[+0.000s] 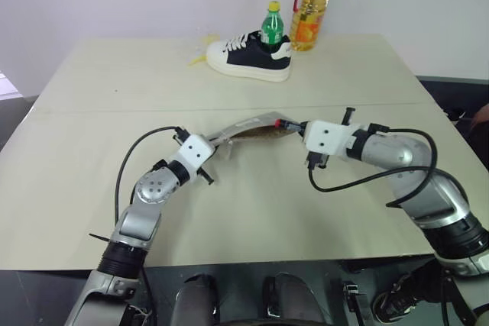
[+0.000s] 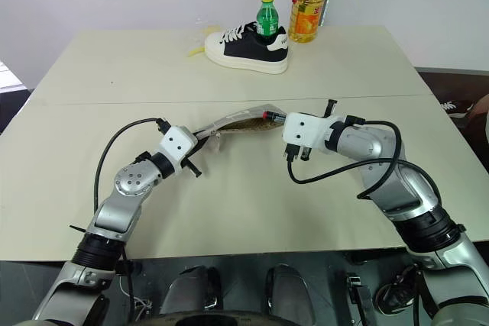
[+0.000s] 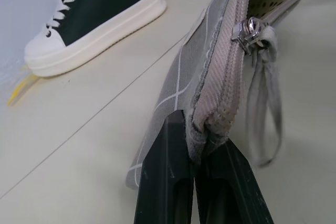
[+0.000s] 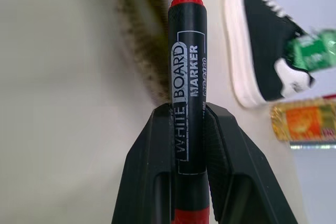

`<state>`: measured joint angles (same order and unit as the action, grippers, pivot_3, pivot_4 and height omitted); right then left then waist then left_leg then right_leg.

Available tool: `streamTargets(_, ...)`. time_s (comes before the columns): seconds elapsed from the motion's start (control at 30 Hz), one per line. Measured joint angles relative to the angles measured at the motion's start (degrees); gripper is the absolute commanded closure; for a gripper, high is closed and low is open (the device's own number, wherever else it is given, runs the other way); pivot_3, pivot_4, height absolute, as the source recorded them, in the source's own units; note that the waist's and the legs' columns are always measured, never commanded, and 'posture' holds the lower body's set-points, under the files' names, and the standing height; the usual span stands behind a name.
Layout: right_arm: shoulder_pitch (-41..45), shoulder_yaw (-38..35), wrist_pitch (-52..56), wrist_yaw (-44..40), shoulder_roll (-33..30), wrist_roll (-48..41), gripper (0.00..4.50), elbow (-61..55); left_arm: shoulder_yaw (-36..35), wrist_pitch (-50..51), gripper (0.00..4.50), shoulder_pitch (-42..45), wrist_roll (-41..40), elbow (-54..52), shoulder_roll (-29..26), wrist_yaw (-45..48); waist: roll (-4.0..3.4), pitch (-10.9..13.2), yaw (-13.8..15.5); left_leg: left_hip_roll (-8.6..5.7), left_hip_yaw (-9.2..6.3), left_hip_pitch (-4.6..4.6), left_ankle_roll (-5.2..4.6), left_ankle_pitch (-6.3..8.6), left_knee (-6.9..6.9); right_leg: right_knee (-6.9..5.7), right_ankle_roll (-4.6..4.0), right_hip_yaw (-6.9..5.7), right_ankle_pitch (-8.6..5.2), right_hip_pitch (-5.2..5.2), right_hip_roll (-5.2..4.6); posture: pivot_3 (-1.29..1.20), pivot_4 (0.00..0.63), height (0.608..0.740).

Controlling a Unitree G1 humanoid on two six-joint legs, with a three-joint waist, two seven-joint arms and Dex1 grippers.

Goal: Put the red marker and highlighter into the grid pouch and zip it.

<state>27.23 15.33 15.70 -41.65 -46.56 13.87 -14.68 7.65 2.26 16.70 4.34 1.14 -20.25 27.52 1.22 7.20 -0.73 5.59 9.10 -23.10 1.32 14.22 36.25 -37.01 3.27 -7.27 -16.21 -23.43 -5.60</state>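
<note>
Left gripper has its jaws pinched on the pouch's closed end, holding it up mid-desk, mouth facing right. My right gripper is clamped on the marker, tip just at the opening. I'd slide it straight in along the zipper line and keep the pouch taut. Can't spot the highlighter.

One red marker, one grid pouch, one shoe, two bottles.
</note>
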Motion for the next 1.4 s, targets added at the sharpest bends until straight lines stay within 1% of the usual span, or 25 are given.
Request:
streamTargets(0.13,0.4,0.6,-2.6,-0.9,0.0,2.2,4.24,1.5,0.0,0.1,4.5,-0.2,0.0,-1.1,0.0,0.0,0.0,0.0,0.0,0.0,0.0,0.0,0.0,0.0,0.0,0.0,0.0,0.0,0.0,0.0,0.0,0.0,0.15,0.705)
streamTargets(0.33,2.5,3.5,-5.2,-1.6,1.2,6.8,4.24,4.1,0.2,0.4,4.5,-0.3,0.0,-2.5,0.2,0.4,-0.01,0.0,0.0,0.01,0.02,0.01,0.01,-0.01,0.01,-0.01,0.0,0.0,0.0,0.0,0.01,0.0,0.15,0.705)
streamTargets(0.57,6.7,6.7,-6.5,-1.4,6.0,12.2,4.24,5.9,2.8,1.0,4.5,-0.3,0.0,-3.7,1.1,2.0,-0.01,0.0,0.0,0.01,0.04,0.0,0.02,-0.01,0.06,-0.05,0.0,0.0,0.0,0.0,0.02,0.0,0.15,0.705)
streamTargets(0.77,7.4,9.0,-7.9,-3.1,8.8,14.1,4.24,5.8,3.7,1.0,4.5,-0.5,0.0,-4.5,1.2,2.7,-0.01,0.0,0.0,0.01,0.04,0.0,0.02,-0.01,0.1,-0.06,0.0,0.0,0.0,0.01,0.02,0.0,0.15,0.705)
streamTargets(0.83,7.4,9.0,-8.3,-4.0,9.2,14.1,3.18,5.8,3.9,1.0,4.5,-0.5,0.0,-4.6,1.2,2.7,-0.01,0.0,0.0,0.01,0.03,0.0,0.02,-0.02,0.1,-0.07,-0.01,0.0,0.0,0.01,0.02,0.0,0.15,0.705)
streamTargets(0.87,7.4,9.0,-8.6,-4.4,9.2,14.0,2.88,5.8,3.9,1.1,4.5,-0.5,0.0,-4.6,1.2,2.7,-0.01,0.0,0.0,0.01,0.03,0.0,0.02,-0.02,0.11,-0.07,-0.01,-0.01,0.0,0.02,0.02,0.0,0.15,0.705)
streamTargets(0.9,7.4,9.0,-8.8,-4.5,9.3,14.0,2.28,5.8,3.9,1.2,4.5,-0.5,0.0,-4.6,1.3,2.7,-0.01,0.0,0.0,0.01,0.03,0.0,0.02,-0.02,0.11,-0.07,0.0,0.0,0.0,0.02,0.02,0.0,0.15,0.705)
streamTargets(1.0,7.4,8.5,-10.3,-4.7,9.3,13.8,0.86,5.8,3.8,2.0,4.5,-0.5,0.0,-4.6,1.5,2.3,-0.01,0.0,0.0,0.01,0.03,0.0,0.02,-0.02,0.12,-0.08,0.0,0.0,0.0,0.02,0.02,0.0,0.15,0.705)
streamTargets(1.1,7.4,4.7,-10.1,-6.1,9.8,7.8,0.86,5.2,2.4,4.3,4.5,-0.4,-1.6,-4.6,3.2,1.4,-0.01,0.0,0.0,0.01,0.01,0.0,0.02,-0.02,0.15,-0.09,-0.01,0.0,0.0,0.04,0.02,0.0,0.15,0.705)
streamTargets(1.2,9.0,-2.9,-4.2,-8.6,12.8,-3.5,0.86,1.5,-0.5,9.2,4.5,1.3,-5.2,-4.1,6.1,-0.2,-0.01,0.0,0.0,0.03,-0.03,0.0,0.01,-0.02,0.25,-0.14,-0.01,-0.01,0.01,0.07,0.03,0.0,0.15,0.705)
streamTargets(1.23,9.8,-4.2,-2.4,-9.0,13.3,-5.9,0.86,0.3,-0.9,10.4,4.5,1.9,-6.2,-3.9,6.7,-0.5,0.0,0.0,0.0,0.03,-0.04,0.0,0.01,-0.02,0.26,-0.15,-0.01,-0.01,0.01,0.08,0.04,0.0,0.15,0.705)
streamTargets(1.3,11.5,-7.6,3.0,-9.4,15.2,-11.3,0.86,-1.8,-2.1,12.9,4.5,3.0,-8.2,-3.9,8.0,-0.5,0.0,0.0,0.0,0.04,-0.08,0.01,0.0,-0.01,0.27,-0.15,-0.01,-0.02,0.01,0.11,0.04,0.0,0.15,0.705)
streamTargets(1.4,11.9,-12.6,17.5,-10.8,16.2,-22.3,0.86,-6.0,-4.1,19.2,4.5,6.4,-12.5,-3.4,10.4,-0.8,0.01,0.0,0.3,0.03,-0.22,-0.09,-0.01,-0.01,0.37,-0.13,-0.01,-0.09,0.01,0.15,0.03,0.0,0.15,0.705)
